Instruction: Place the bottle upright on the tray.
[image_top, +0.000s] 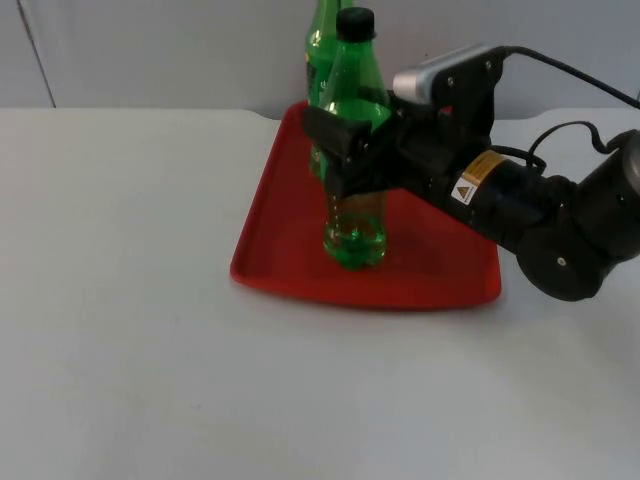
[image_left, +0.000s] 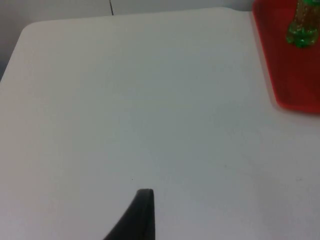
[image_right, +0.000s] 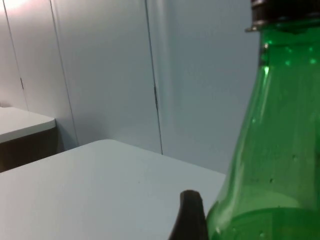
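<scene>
Reaching in from the right side of the top view, the right arm extends roughly level over the red plastic tray (image_top: 275, 240), its right gripper (image_top: 345, 150) clamped around the mid-body of a green transparent plastic bottle with a black cap (image_top: 355, 215). This bottle stands upright, its base resting on the tray floor near the tray's centre. A second green bottle (image_top: 322, 40) stands upright just behind it, at the tray's far edge. The right wrist view shows the held bottle's shoulder (image_right: 270, 165) beside a black fingertip (image_right: 190, 215). The left gripper waits above the white table top (image_top: 120, 300); one dark fingertip (image_left: 137, 217) appears, and its fingers are apart.
</scene>
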